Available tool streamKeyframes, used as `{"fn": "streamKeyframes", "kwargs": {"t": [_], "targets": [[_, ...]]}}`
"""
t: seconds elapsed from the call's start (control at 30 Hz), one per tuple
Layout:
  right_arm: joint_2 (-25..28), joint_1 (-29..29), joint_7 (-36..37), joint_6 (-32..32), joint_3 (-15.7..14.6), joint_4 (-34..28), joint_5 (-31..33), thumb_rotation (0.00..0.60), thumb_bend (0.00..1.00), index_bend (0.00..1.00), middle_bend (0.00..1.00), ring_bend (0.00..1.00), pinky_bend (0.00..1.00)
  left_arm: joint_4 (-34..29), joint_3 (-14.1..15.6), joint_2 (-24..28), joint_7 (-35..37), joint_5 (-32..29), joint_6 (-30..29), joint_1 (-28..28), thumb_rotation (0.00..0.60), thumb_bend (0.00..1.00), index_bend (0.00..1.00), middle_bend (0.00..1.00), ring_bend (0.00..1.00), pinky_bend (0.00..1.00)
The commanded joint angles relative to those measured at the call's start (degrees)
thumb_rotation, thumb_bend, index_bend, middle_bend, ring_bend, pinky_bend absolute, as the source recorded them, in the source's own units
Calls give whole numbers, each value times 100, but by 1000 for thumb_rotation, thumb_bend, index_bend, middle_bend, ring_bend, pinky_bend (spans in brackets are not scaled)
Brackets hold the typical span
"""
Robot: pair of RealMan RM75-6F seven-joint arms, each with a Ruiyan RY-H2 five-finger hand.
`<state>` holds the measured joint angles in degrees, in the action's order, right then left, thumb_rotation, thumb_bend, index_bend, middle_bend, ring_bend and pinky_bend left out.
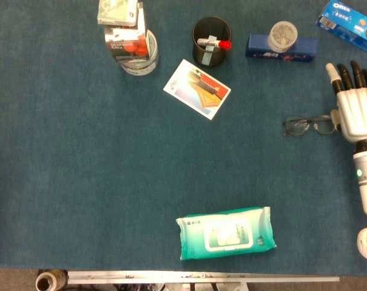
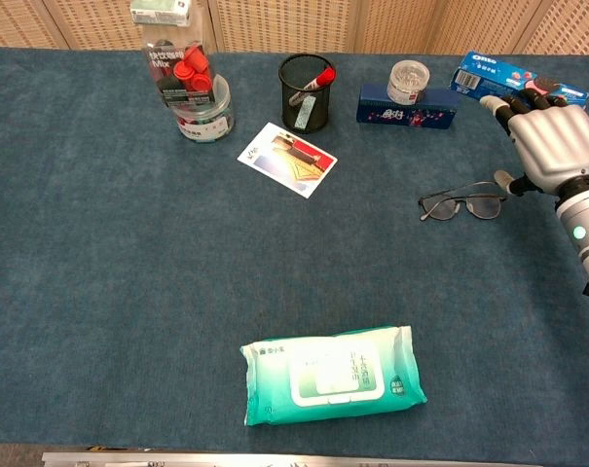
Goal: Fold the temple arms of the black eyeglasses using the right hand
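Right hand hovers at the table's 3 o'clock edge, fingers extended side by side, holding nothing; thumb sits right at the near end of the glasses, contact too fine to call. Left hand not in view.

Glasses lie lens-front toward 9 o'clock from the hand, just beside it, w/ one temple angled slightly up toward 2-3 o'clock in chest view; not yet folded, by the look of it.

Risks, as judged: frame is light and unbraced, so a thumb push may slide or spin it on the cloth instead of closing the hinge. Pressing down could flex the thin wire.

Containers: black mesh cup at 12 o'clock holds a red-capped marker. Clear jar at 11 o'clock holds red caps, box on top. Small lidded tub rests on a blue box; contents unclear.
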<state>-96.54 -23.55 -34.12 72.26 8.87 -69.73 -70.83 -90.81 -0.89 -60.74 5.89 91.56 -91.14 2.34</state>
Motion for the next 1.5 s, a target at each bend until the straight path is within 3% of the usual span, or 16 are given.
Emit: {"fn": "streamKeyframes", "kwargs": {"t": [0.03, 1.2, 1.5], "targets": [[-33, -7, -30, -21, -20, 62, 1, 600, 244, 115, 162, 77, 173, -1, 0, 3, 6, 3, -6, -2, 600, 249, 531, 402, 336, 467], [-386, -6, -65, -289, -96, 853, 79, 600, 244, 115, 162, 77, 171, 3, -18, -9, -28, -6, -46, -22, 600, 249, 531, 402, 337, 467], [4, 172, 323, 111, -177, 228, -272, 600, 244, 115, 162, 77, 171, 6, -20, -9, -35, -27, -11, -12, 600, 250, 531, 402, 337, 467]]}}
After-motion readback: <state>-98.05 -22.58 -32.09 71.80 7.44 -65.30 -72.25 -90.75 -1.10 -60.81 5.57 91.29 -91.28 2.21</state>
